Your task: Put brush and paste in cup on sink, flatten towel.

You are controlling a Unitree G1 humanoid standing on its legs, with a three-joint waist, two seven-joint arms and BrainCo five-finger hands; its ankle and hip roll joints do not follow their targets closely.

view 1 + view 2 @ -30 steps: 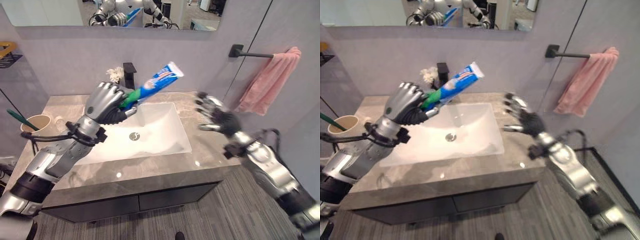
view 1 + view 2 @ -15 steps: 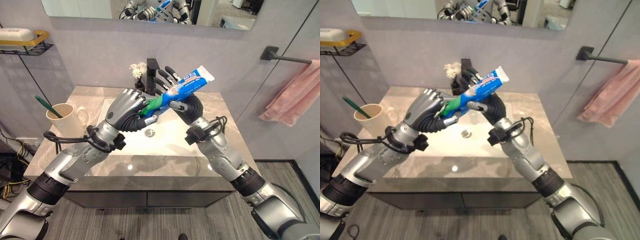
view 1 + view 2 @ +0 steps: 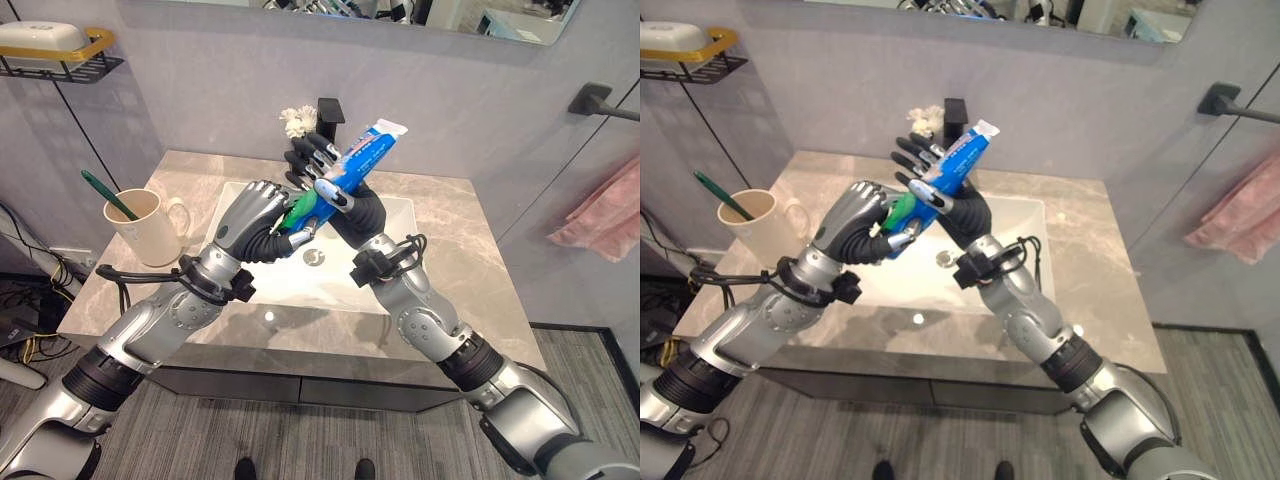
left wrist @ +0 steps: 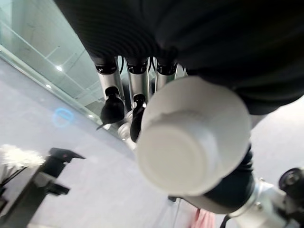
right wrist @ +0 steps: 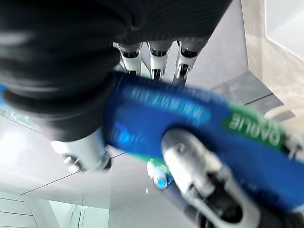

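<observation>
Both hands meet above the sink (image 3: 395, 215), the left hand (image 3: 262, 212) curled tight round the green cap end of the toothpaste tube (image 3: 352, 165), the right hand (image 3: 345, 195) just beside it, thumb pressing the tube's middle against straight fingers, cup (image 3: 137, 226) with toothbrush (image 3: 103, 190) well off beyond the left hand.

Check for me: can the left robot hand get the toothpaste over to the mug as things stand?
Probably not yet. The left robot hand grips the toothpaste near its cap, but the right robot hand has its thumb on the tube. The mug stands unobstructed.
</observation>
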